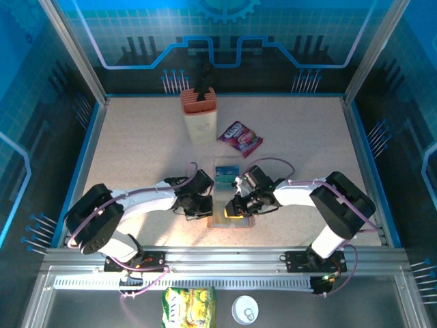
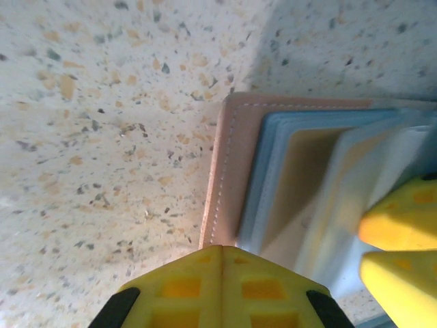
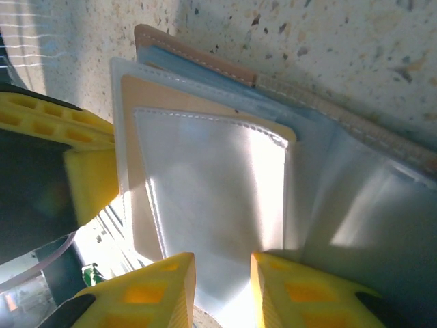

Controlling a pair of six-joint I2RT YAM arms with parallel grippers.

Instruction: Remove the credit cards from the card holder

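The salmon-brown card holder (image 1: 220,221) lies open on the table between both arms. Its stitched cover (image 2: 229,171) holds grey-blue clear sleeves (image 3: 218,198), and a tan-yellow card (image 2: 300,171) shows inside one of them. My left gripper (image 2: 222,254) is shut, its tips at the holder's left edge (image 1: 205,208). The right gripper (image 3: 223,283) hovers over the sleeves with its jaws a little apart, a clear sleeve showing in the gap, nothing clamped. A teal credit card (image 1: 227,173) lies in a clear sleeve at the back of the holder.
A purple snack packet (image 1: 240,137) lies behind the teal card. A cream block with an orange top (image 1: 199,115) stands at the back centre. A yellow packet (image 1: 188,305) and a white lid (image 1: 244,309) sit in front of the rail.
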